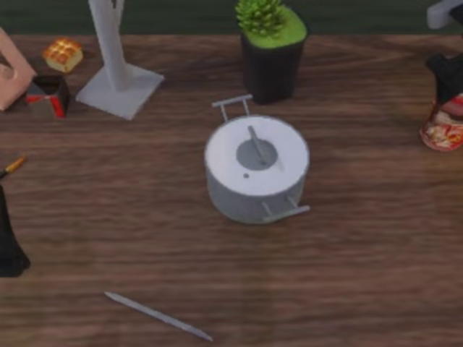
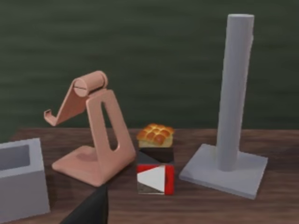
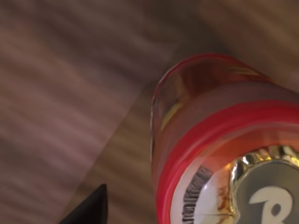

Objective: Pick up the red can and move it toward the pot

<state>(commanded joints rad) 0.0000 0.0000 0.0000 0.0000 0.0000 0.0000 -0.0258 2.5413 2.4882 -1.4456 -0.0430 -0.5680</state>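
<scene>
The red can (image 1: 443, 129) stands at the table's far right edge, red with a cream pictured band. In the right wrist view the red can (image 3: 224, 140) looms very close, its top toward the camera. My right gripper (image 1: 447, 76) hangs directly over it, open; one dark fingertip (image 3: 88, 207) shows apart from the can's side. The pot (image 1: 257, 170), squat and grey with a white lid and wire handles, sits mid-table, well to the can's left. My left gripper (image 1: 9, 246) is parked open at the left edge.
A black planter with a green plant (image 1: 271, 58) stands behind the pot. Back left hold a white pole stand (image 1: 119, 87), a pink phone stand (image 1: 11, 69), a bread roll (image 1: 63, 53) and a red-and-black box (image 1: 49, 94). A grey rod (image 1: 155, 316) lies near the front.
</scene>
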